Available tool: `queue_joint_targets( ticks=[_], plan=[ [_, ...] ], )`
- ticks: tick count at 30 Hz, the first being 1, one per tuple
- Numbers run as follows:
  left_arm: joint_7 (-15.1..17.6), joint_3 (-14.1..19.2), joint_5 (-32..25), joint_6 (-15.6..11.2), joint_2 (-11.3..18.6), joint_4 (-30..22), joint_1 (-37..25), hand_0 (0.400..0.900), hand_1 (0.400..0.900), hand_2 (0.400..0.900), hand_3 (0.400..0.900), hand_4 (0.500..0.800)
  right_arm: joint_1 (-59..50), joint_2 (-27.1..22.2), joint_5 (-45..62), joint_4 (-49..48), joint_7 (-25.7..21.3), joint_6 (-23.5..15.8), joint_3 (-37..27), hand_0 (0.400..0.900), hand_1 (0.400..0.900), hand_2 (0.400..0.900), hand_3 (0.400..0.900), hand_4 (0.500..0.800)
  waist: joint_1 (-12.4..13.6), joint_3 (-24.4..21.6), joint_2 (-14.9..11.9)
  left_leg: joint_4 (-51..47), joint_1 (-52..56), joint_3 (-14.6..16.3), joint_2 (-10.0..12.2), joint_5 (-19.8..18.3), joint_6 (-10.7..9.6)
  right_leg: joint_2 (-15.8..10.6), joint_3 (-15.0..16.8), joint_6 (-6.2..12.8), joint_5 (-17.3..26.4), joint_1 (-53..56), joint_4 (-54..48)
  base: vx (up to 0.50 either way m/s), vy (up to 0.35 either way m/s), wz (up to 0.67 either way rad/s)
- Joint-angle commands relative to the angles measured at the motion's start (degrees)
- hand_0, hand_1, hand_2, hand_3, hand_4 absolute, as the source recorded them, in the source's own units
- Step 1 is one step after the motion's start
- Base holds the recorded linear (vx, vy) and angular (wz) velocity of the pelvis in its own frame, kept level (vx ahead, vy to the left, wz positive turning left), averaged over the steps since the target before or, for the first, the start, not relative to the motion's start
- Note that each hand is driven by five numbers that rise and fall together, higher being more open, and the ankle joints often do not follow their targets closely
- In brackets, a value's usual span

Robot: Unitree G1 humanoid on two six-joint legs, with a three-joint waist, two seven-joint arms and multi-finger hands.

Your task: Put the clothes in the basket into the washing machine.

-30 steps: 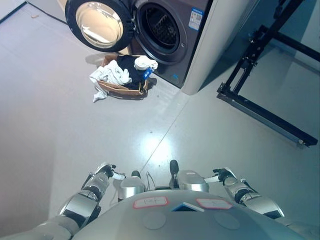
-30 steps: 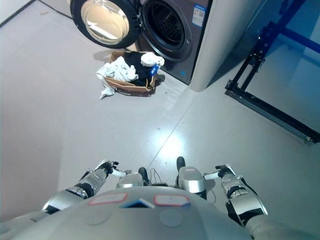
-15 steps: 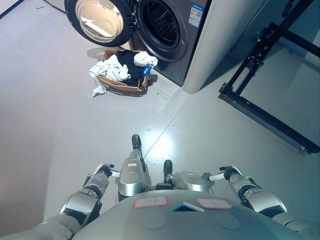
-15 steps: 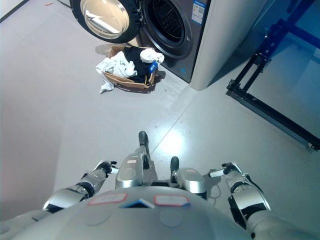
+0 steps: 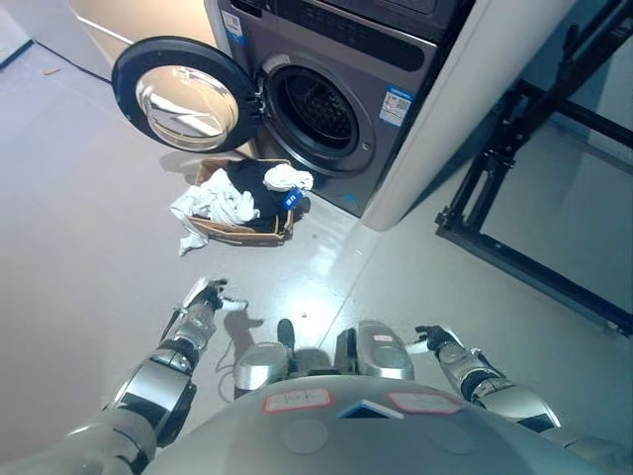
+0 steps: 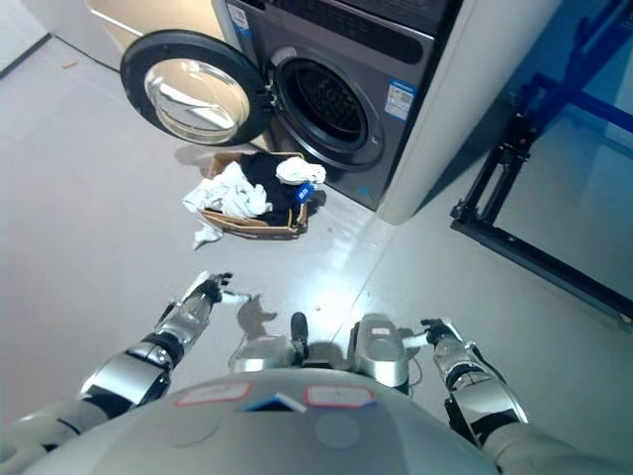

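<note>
Two silver-grey arms show at the lower edge of both views. The left arm (image 5: 158, 381) is built of rounded, polished metal shells that catch the light, parted by dark bands where one segment meets the next. The right arm (image 5: 504, 396) has the same make: glossy grey casing, black rings at the joints, and a narrower ribbed stretch towards the wrist. The left hand (image 5: 205, 295) is dark, with a white cover on one finger. The right hand (image 5: 432, 339) is likewise dark, also with a white tip.
</note>
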Motion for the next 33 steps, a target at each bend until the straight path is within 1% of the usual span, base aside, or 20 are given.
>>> queue_joint_targets(
  ticks=[1,4,6,8,9,12,13,15,17,19,20,22,23,24,25,26,27,29,31,33],
  plan=[
    [0.8,1.1,0.3,0.3,2.7,1.2,2.8,0.9,0.9,0.9,0.9,0.8,-0.5,-2.3,0.8,0.9,-2.2,1.0,-1.8,0.9,0.9,0.9,0.9,0.8,-0.7,1.5,-2.6,-0.1,-1.3,0.8,-4.0,0.6,-0.7,-2.0,-0.8,1.42,10.7,0.1,-15.6,0.39,-0.066,0.68],
    [0.3,1.1,1.1,-0.1,1.7,3.5,2.8,0.9,0.9,0.9,0.9,0.8,-0.8,-2.2,0.9,1.2,-2.2,1.1,-1.7,0.9,0.9,0.9,0.9,0.8,-2.7,1.2,-4.7,-0.1,2.7,-1.8,-6.0,-3.9,-2.1,-1.1,-0.4,3.64,13.9,0.0,-39.1,0.47,-0.123,0.65],
    [0.1,1.6,1.6,-0.1,1.4,4.6,3.0,0.9,0.9,0.9,0.9,0.8,-1.2,-2.5,0.5,1.1,-2.0,1.1,-1.4,0.9,0.9,0.9,0.9,0.8,-3.0,1.1,-5.6,-0.1,4.5,-2.6,-6.1,-5.9,-2.6,-0.8,0.5,4.6,16.8,0.5,-45.4,0.38,-0.133,0.46],
    [0.1,1.9,2.5,0.2,1.0,5.4,3.7,0.9,0.9,0.9,0.9,0.8,-1.1,-2.6,0.3,1.2,-1.9,1.0,-0.8,0.9,0.9,0.9,0.9,0.8,-2.8,0.1,-6.2,-0.1,6.1,-3.8,-5.9,-7.4,-2.6,0.3,3.6,3.77,16.6,2.9,-46.3,0.34,-0.157,0.43],
    [0.3,2.2,2.4,0.2,0.9,5.6,4.0,0.9,0.9,0.9,0.9,0.8,-1.2,-2.6,0.3,0.9,-1.9,0.8,-0.4,0.9,0.9,0.9,0.9,0.8,-2.5,-0.4,-6.1,-0.1,6.7,-4.2,-5.6,-7.5,-2.7,0.7,4.1,3.37,16.4,3.8,-46.1,0.34,-0.17,0.29],
    [0.4,2.6,2.5,0.4,0.5,5.9,4.8,0.9,0.9,0.9,0.9,0.8,-2.3,-2.9,0.3,-0.6,-1.5,0.3,0.4,0.9,0.9,0.9,0.9,0.8,-1.9,-0.8,-5.8,3.0,7.2,-4.6,-4.9,-8.0,-3.1,1.7,3.2,2.52,15.4,4.1,-43.5,0.28,-0.151,0.4],
    [-0.5,0.9,3.0,-0.2,0.0,5.7,5.1,0.9,0.9,0.9,0.9,0.8,-7.9,-4.9,2.3,-0.2,-0.3,0.4,2.1,0.9,0.9,0.9,0.9,0.8,-0.3,-1.1,-6.2,11.4,4.9,-5.5,-5.5,-6.7,-4.6,1.5,2.3,1.26,14.3,7.1,-44.9,0.21,-0.177,0.69],
    [0.6,1.4,2.3,-0.3,-0.2,4.4,4.5,0.9,0.9,0.9,0.9,0.8,-4.1,-5.0,1.2,-2.1,-2.1,-0.7,1.2,0.9,0.9,0.9,0.9,0.8,-0.8,0.7,-7.0,27.0,-2.5,-2.1,-5.3,-2.6,-7.1,1.3,2.0,-0.06,13.2,10.0,-45.7,0.1,-0.225,0.77],
    [1.0,0.7,2.2,-0.2,-0.2,2.7,3.9,0.9,0.9,0.9,0.9,0.8,-4.2,-5.3,1.1,-3.3,-1.9,-0.6,1.4,0.9,0.9,0.9,0.9,0.8,0.2,2.8,-8.9,39.8,-11.0,2.7,-4.2,0.2,-8.4,-0.2,-0.4,-1.46,12.5,12.2,-47.3,-0.03,-0.234,0.65],
    [0.8,0.4,2.5,0.0,0.0,2.3,4.2,0.9,0.9,0.9,0.9,0.8,-4.0,-5.2,1.3,-2.9,-2.1,-0.4,1.4,0.9,0.9,0.9,0.9,0.8,0.7,3.0,-9.1,43.2,-15.0,4.1,-3.3,0.0,-8.0,0.0,-1.3,-2.08,12.1,13.1,-48.2,0.08,-0.131,0.55],
    [0.8,0.2,2.7,-0.1,0.1,2.4,4.5,0.9,0.9,0.9,0.9,0.8,-3.9,-5.4,1.5,-3.0,-2.2,-0.4,1.3,0.9,0.9,0.9,0.9,0.8,0.7,2.8,-9.3,42.0,-16.2,5.9,-1.6,0.2,-7.6,-0.2,-1.9,-2.24,11.5,13.8,-48.6,0.18,-0.05,0.54],
    [1.1,0.4,2.5,-0.1,0.6,2.3,4.8,0.9,0.9,0.9,0.9,0.8,-4.0,-5.3,2.6,-4.3,-2.5,-1.1,1.5,0.9,0.9,0.9,0.9,0.8,1.4,2.3,-9.4,32.0,-17.5,6.0,1.9,-0.6,-6.9,-0.4,-2.8,-1.61,10.3,14.8,-48.8,0.26,0.039,0.29],
    [1.3,0.3,2.5,-0.3,0.8,2.3,4.9,0.9,0.9,0.9,0.9,0.8,-4.2,-5.3,2.8,-4.9,-2.6,-1.5,1.9,0.9,0.9,0.9,0.9,0.8,1.8,2.5,-8.9,22.9,-16.2,5.8,4.2,-0.7,-7.1,-0.4,-3.1,-0.85,9.3,15.9,-49.3,0.28,0.107,0.15],
    [1.4,0.2,2.6,-0.2,0.9,2.2,4.9,0.9,0.9,0.9,0.9,0.8,-4.3,-5.3,2.7,-5.0,-2.7,-1.4,2.0,0.9,0.9,0.9,0.9,0.8,1.8,2.1,-8.5,16.7,-15.1,5.5,5.6,0.4,-7.4,-0.3,-3.3,-0.45,8.7,16.0,-49.4,0.28,0.14,0.13],
    [1.6,0.1,2.7,-0.2,1.0,2.4,4.9,0.9,0.9,0.9,0.9,0.8,-4.3,-5.4,2.5,-5.4,-2.7,-1.4,2.2,0.9,0.9,0.9,0.9,0.8,2.1,1.9,-7.9,10.2,-13.7,5.2,7.0,3.4,-8.4,-0.1,-3.5,-0.17,7.7,16.6,-49.5,0.27,0.168,0.0],
    [1.8,0.2,3.0,-0.2,1.0,2.9,5.0,0.9,0.9,0.9,0.9,0.8,-4.5,-5.5,2.3,-5.8,-2.8,-1.7,2.5,0.9,0.9,0.9,0.9,0.8,2.7,1.8,-7.3,4.5,-15.5,4.7,9.1,5.7,-9.3,-0.2,-3.4,0.32,6.5,17.4,-49.7,0.33,0.195,-0.1],
    [1.9,-0.1,3.1,-0.3,0.6,3.2,5.2,0.9,0.9,0.9,0.9,0.8,-4.9,-5.8,2.3,-6.2,-2.7,-1.9,2.8,0.9,0.9,0.9,0.9,0.8,3.0,1.7,-6.9,0.6,-16.0,4.3,10.1,7.2,-10.0,-0.8,-3.3,0.82,5.3,18.3,-49.4,0.35,0.218,-0.21],
    [2.0,-0.1,3.4,-0.3,0.0,4.0,5.8,0.9,0.9,0.9,0.9,0.8,-5.2,-6.1,1.6,-7.1,-2.0,-2.0,3.4,0.9,0.9,0.9,0.9,0.8,3.1,0.9,-5.9,-0.1,-16.0,4.7,10.8,7.9,-10.8,-1.6,-3.3,1.84,3.1,20.4,-48.9,0.35,0.242,-0.3],
    [2.0,-0.2,3.7,-0.6,0.4,3.7,6.1,0.9,0.9,0.9,0.9,0.8,-5.4,-5.7,1.3,-8.2,-1.3,-2.1,4.0,0.9,0.9,0.9,0.9,0.8,4.0,0.0,-5.5,0.0,-15.3,3.3,10.2,9.4,-11.2,-2.6,-2.3,2.39,1.5,21.2,-47.0,0.35,0.284,-0.32],
    [1.9,-0.3,4.1,-0.7,1.4,3.3,6.0,0.9,0.9,0.9,0.9,0.8,-5.1,-5.4,1.6,-9.6,-0.5,-2.5,4.1,0.9,0.9,0.9,0.9,0.8,4.9,-0.2,-6.4,2.6,-14.6,3.4,9.2,8.2,-10.2,-4.7,-2.0,3.29,0.6,21.5,-42.5,0.31,0.277,-0.1]
  ],
)
